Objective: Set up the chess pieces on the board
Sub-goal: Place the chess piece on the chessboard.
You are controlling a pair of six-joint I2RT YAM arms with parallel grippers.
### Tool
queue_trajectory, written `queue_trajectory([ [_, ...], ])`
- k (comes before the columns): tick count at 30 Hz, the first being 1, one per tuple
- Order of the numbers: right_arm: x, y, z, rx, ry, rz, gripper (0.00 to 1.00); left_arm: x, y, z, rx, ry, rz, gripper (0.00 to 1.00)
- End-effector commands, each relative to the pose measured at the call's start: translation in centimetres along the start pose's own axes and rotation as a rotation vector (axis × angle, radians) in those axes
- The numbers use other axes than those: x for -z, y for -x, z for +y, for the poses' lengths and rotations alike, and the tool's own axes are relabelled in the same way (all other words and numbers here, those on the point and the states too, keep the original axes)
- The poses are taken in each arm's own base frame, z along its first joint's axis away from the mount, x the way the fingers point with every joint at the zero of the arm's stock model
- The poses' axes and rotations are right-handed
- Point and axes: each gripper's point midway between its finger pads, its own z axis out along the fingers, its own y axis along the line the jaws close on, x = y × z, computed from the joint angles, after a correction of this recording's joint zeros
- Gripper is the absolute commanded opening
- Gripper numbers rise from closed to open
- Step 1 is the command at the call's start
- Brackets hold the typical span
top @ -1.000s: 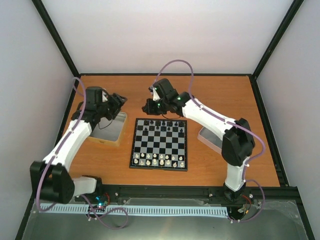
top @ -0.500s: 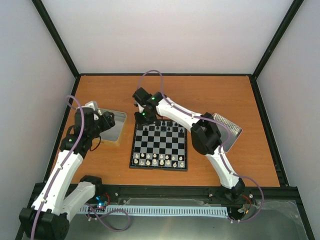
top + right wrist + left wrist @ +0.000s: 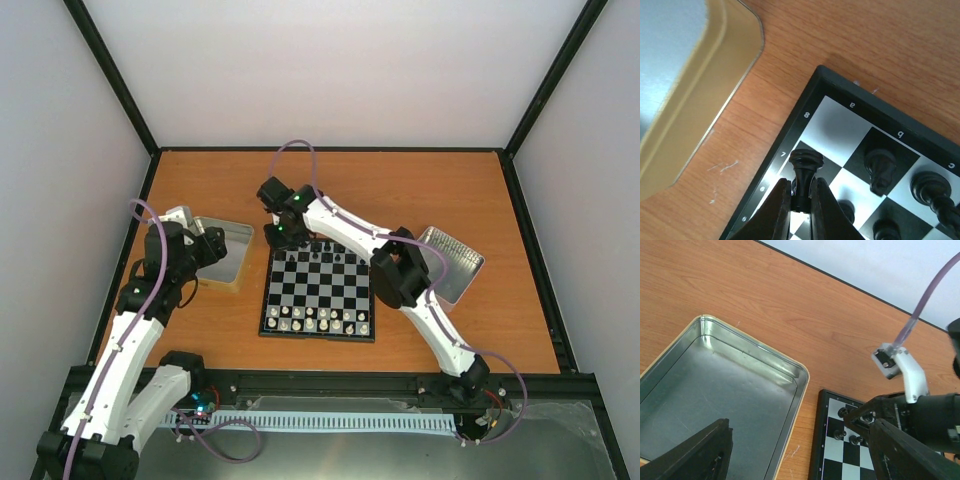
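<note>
- White walls and a black frame close in the orange table (image 3: 420, 190), which carries everything.
- The board (image 3: 318, 290) lies near the middle of the table's near edge. Black pieces (image 3: 325, 250) stand along its far rows and whitish pieces (image 3: 320, 320) along its near rows.
- The left tray (image 3: 228, 245) lies just beside the board's left edge, and no piece shows in the part I can see. The right tray (image 3: 452, 262) sits toward the table's right edge, partly hidden by the right arm (image 3: 400, 275).
- This arm reaches over the board's far edge to its far-left corner.
- The right gripper (image 3: 801, 200) pinches a black piece (image 3: 805, 165) by its stem, just above that corner. The pale corner square (image 3: 832, 127) is free.
- The left gripper (image 3: 802, 427) hangs over the left tray with fingers spread, holding nothing.
- Risks, as I judge: the neighbour piece (image 3: 879, 170) stands on the next square. An off-centre descent, or fingers opening sideways, could knock it over.
- If the piece is set down on the border instead, it may tip.
</note>
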Motion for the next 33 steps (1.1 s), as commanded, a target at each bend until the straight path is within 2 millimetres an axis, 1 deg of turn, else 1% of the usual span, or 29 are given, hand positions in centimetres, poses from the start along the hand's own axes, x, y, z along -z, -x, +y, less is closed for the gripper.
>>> queue_trajectory([
  [1,-1.4,-0.5,-1.0,-0.01,-0.044,0.036,0.07,0.5,0.6,-0.4,-0.028,-0.015,-0.021,0.76],
  [4,-1.6,-0.2,-1.9,-0.027,-0.069,0.028,0.07,0.6,0.6,-0.4,-0.031,-0.015,-0.019,0.76],
  [7,-1.9,-0.1,-2.2,-0.036,-0.067,0.029,0.08,0.6,0.6,-0.3,-0.031,-0.014,-0.021,0.76],
  [14,-2.2,0.0,-2.2,-0.03,-0.06,0.037,0.1,0.6,0.6,-0.3,-0.033,-0.014,-0.021,0.76],
  [22,-2.1,0.2,-1.8,-0.024,-0.041,0.038,0.14,0.5,0.5,-0.2,-0.031,-0.008,-0.021,0.76],
  [33,-2.3,0.1,-1.7,-0.03,-0.034,0.043,0.16,0.6,0.6,-0.2,-0.032,-0.006,-0.022,0.77],
])
